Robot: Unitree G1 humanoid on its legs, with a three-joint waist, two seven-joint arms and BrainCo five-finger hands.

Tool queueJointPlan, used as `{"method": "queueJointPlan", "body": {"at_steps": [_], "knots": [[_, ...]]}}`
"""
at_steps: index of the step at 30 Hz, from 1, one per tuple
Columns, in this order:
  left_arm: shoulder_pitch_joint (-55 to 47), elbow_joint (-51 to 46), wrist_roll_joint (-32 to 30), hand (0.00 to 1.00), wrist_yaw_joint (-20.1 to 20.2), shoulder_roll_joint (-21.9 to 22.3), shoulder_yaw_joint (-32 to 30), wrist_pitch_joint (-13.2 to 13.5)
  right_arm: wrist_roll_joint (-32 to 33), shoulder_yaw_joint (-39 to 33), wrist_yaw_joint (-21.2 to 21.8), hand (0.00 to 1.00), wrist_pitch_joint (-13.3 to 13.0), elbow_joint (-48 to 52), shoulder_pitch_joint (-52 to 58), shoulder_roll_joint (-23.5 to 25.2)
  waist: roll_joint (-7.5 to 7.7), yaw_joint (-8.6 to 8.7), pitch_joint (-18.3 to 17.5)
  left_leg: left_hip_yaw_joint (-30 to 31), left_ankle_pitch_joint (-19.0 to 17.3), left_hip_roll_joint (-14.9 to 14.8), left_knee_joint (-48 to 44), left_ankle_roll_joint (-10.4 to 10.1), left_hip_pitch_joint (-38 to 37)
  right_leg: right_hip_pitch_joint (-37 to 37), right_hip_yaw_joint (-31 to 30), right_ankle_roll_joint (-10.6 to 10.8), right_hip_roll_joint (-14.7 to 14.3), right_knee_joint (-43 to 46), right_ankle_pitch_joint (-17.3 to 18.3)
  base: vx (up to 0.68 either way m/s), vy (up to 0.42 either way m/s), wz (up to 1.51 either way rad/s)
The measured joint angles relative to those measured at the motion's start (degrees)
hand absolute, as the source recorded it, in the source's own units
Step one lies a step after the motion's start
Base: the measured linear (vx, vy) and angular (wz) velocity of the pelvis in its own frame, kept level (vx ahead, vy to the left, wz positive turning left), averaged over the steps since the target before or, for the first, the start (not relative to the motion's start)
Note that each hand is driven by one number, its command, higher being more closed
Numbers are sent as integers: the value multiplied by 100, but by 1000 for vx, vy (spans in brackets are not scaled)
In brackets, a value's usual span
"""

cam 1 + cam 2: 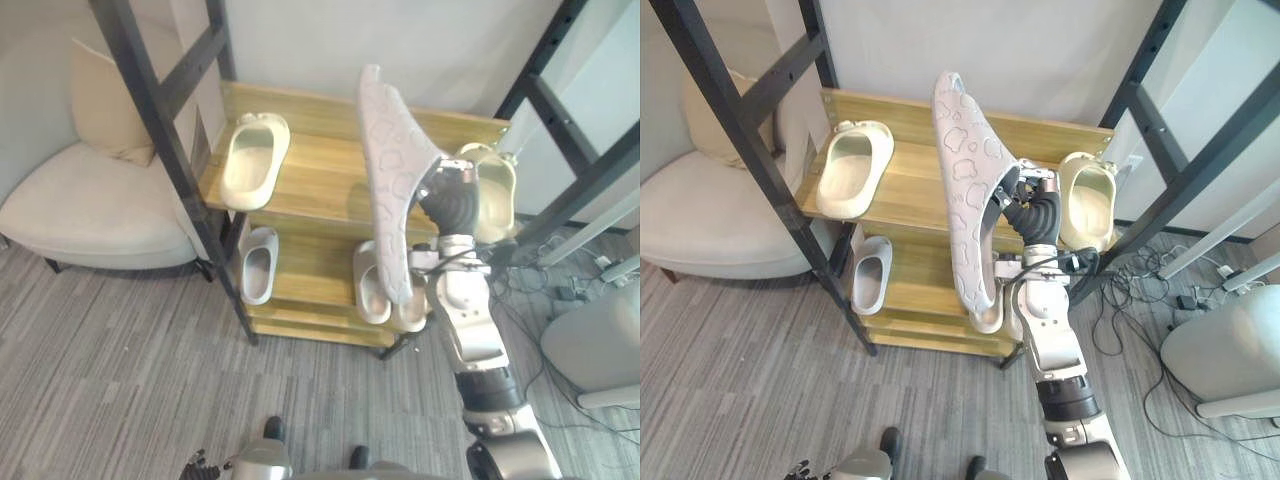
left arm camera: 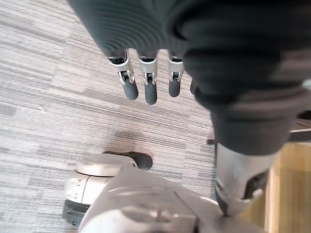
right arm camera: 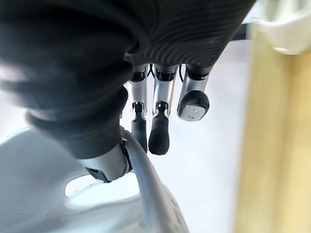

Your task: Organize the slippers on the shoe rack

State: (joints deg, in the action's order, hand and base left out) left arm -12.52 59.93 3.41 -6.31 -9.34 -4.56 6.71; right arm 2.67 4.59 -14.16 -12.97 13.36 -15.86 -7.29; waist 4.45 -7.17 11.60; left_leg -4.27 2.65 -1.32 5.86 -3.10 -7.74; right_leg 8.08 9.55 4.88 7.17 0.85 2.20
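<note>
My right hand [image 1: 1027, 192] is raised over the wooden shoe rack [image 1: 320, 175], shut on a pale grey slipper [image 1: 392, 180] whose patterned sole faces me, toe up. In the right wrist view its fingers [image 3: 158, 128] and thumb pinch the slipper's strap edge [image 3: 148, 199]. A cream slipper [image 1: 255, 160] lies at the top shelf's left, another [image 1: 497, 190] at its right, just behind my wrist. On the lower shelf sit a single light slipper [image 1: 258, 265] at the left and a pair [image 1: 372, 290] at the right, partly hidden by the held one. My left hand [image 2: 146, 80] hangs open over the carpet.
A beige armchair [image 1: 90, 205] with a cushion stands left of the rack. Slanted black metal frame posts [image 1: 165, 140] cross in front of the rack on both sides. Cables [image 1: 570, 290] and a grey-white object [image 1: 600, 340] lie on the floor to the right.
</note>
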Motion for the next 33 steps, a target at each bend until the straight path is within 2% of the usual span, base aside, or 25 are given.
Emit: {"method": "queueJointPlan", "body": {"at_steps": [4,11,13,17,22,24,25,28,31,33], "knots": [[-78,56,-3,0,2,-6,27,-1,223,25,273,100,-175,455,725,59,-30,98,-201,-18,-4,-10,1,-5,-33,1,-39,22,14,39,36,-2,-3,-1],[-47,306,2,0,7,-27,105,31,186,513,746,100,-166,484,2206,52,-86,204,-329,-30,-17,-4,-1,-14,-37,7,-54,30,15,11,38,0,0,0],[-32,408,1,0,7,-29,162,31,126,620,881,100,-137,154,2595,57,-149,253,-392,-49,-38,-4,-1,-22,-41,7,-67,51,18,-4,51,10,-6,-4],[-5,504,1,0,7,-59,296,30,-190,640,971,100,84,-676,2966,54,-222,367,-425,-58,-71,-9,-2,-40,-41,0,-68,68,16,-5,89,3,-2,-1],[12,502,7,0,7,-68,446,35,-542,635,975,100,247,-1707,3089,51,-320,388,-429,-55,-266,-13,-232,-57,60,-140,-65,40,50,306,339,14,-11,0],[64,473,9,0,13,-65,461,66,-739,613,959,100,301,-2128,3018,41,-352,370,-372,-15,-566,-15,-905,-12,388,-331,-64,22,100,733,479,48,-42,6],[89,434,10,0,23,-66,517,87,-795,606,937,100,337,-2340,2862,12,-409,368,-300,15,-829,-31,-1537,21,720,-502,-59,33,106,1071,603,7,-32,-1],[352,324,23,0,42,-25,580,160,-948,564,824,100,425,-2714,2150,-163,-582,359,90,186,-1273,-136,-2921,73,1566,-1103,-31,-23,120,2054,949,-71,-23,-1],[677,65,151,0,18,-65,667,197,-949,486,573,100,455,-3066,1192,-326,-598,370,560,353,-1699,-190,-3903,3,2446,-1949,108,-79,237,3219,1448,-205,-48,31],[834,-115,369,0,-17,-100,688,268,-950,484,368,100,493,-3292,502,-428,-560,289,850,480,-1943,-207,-4612,-14,3049,-2514,170,-82,327,3933,1785,-236,-44,22]]}}
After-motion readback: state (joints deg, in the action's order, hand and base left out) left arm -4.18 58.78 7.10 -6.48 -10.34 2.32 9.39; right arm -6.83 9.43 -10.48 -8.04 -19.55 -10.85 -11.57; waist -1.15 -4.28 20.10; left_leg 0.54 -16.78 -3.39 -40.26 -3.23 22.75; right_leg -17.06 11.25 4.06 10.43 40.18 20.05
